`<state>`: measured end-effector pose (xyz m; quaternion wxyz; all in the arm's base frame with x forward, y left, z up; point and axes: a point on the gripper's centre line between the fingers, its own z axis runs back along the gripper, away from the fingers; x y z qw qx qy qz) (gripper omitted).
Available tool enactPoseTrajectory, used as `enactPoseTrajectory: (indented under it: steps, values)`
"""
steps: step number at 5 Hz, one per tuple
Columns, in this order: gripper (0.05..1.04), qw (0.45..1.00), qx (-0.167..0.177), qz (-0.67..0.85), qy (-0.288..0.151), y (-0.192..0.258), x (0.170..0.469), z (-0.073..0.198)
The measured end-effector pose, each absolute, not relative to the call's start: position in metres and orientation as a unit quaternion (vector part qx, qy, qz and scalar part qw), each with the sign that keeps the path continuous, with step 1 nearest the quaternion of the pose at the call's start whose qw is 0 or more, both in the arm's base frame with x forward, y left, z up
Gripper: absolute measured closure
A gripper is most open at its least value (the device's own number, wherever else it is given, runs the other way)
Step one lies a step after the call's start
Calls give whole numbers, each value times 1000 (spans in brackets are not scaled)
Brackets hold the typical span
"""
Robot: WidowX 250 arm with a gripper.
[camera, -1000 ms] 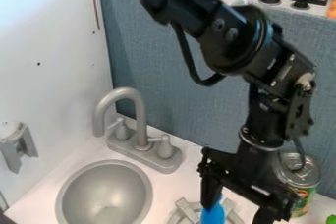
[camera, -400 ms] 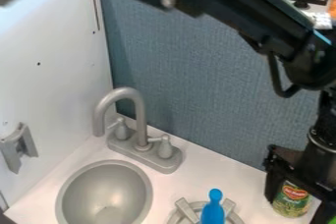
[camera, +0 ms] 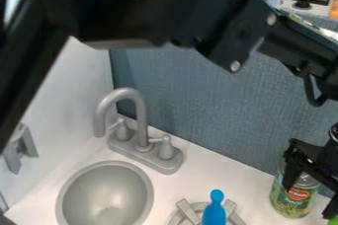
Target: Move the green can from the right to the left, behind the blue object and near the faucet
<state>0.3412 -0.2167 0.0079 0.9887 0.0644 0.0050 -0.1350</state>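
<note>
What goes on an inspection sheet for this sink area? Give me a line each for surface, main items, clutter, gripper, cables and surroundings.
Surface: white counter with a built-in grey sink and faucet.
Main items: labelled can upright, right beside the gripper; contact cannot be told.
Clutter: blue utensil over a grey ring with bars; part of a green object at the lower right corner.
Gripper: at the right edge, fingers apart.
Cables: black cable looping below the arm.
Surroundings: blue-grey panel, white wall with a grey bracket, stove behind.
</note>
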Motion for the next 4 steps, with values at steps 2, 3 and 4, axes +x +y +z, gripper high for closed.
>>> enactPoseTrajectory:
  steps: [2, 3, 4]
  values:
    - [83, 991, 54, -125, -3, -225, 362, -13]
    - [82, 993, 50, -108, -14, -228, 375, -15]
    - [82, 991, 66, -111, -15, -229, 385, -22]
